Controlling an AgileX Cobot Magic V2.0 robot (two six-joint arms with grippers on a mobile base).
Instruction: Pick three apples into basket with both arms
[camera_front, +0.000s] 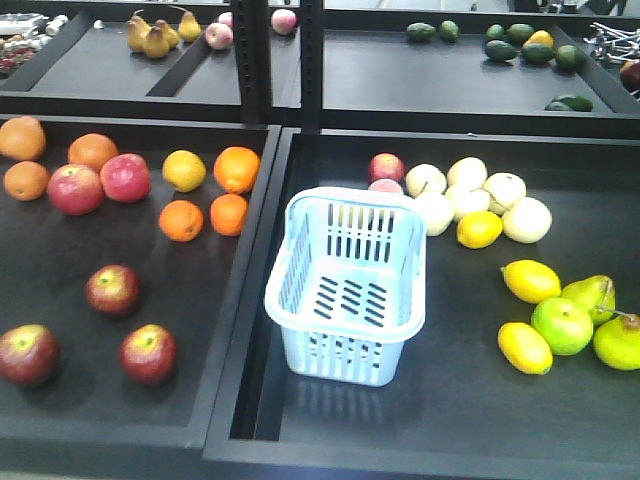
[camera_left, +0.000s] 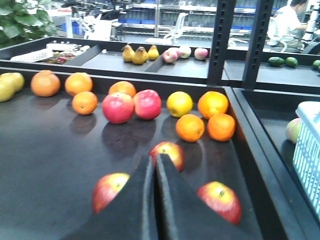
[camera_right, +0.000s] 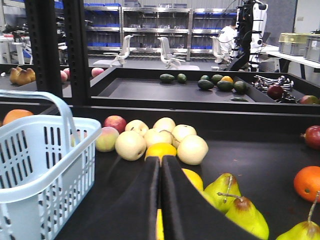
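Dark red apples (camera_front: 112, 290) lie loose in the left tray (camera_front: 200, 290): one sits back toward the oranges (camera_front: 181, 220), and two more (camera_front: 28, 354) (camera_front: 148, 354) rest near the front edge. Across the divider, the pale blue basket (camera_front: 330, 362) stands in the right tray (camera_front: 470, 390), well apart from them. The left gripper (camera_left: 152, 159) is held level, short of those three apples (fingers pressed flat together, nothing between them), its tip pointing toward the farthest one (camera_left: 170, 150). The right gripper (camera_right: 160, 159) is also closed on nothing. It points at a lemon (camera_right: 161, 150) among pale round fruit (camera_right: 192, 149), with the basket's wall to its left.
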